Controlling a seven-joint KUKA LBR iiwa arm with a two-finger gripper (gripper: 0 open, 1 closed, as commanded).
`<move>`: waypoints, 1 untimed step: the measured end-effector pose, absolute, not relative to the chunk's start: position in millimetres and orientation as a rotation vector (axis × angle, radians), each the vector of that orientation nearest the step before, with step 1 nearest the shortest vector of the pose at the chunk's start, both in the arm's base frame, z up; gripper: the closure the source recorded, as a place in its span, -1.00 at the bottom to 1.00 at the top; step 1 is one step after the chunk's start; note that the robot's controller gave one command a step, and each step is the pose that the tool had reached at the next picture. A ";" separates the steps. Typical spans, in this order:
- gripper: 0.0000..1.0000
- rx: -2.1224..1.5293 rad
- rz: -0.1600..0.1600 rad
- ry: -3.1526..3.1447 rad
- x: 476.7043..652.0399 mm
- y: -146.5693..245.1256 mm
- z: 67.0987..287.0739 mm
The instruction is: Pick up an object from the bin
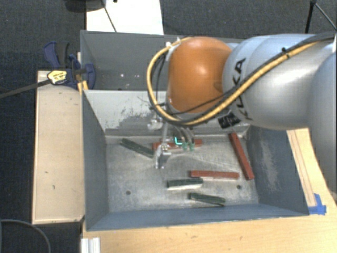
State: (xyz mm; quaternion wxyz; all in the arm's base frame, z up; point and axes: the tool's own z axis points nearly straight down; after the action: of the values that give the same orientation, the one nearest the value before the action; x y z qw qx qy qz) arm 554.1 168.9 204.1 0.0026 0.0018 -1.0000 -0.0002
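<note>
Gripper [162, 157], placed low at frame centre beside a dark green stick [136, 147]; grip state cannot be told. Approach stage judged; closure needed next.

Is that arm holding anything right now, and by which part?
Cannot be told: the gripper sits low beside a red-brown stick and a dark green stick.

Grey bin [97, 157]: red-brown bars [213, 175], dark green bars [206, 198], scattered. Gripper [161, 159] low at centre, beside leftmost green bar [136, 147].
</note>
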 end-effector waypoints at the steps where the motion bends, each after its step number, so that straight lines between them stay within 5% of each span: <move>1: -1.00 0.000 -0.002 -3.144 556.0 168.0 208.3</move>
State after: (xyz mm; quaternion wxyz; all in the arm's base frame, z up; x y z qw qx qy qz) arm 556.0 168.0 208.3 -0.0013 0.0000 -1.0000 -0.0008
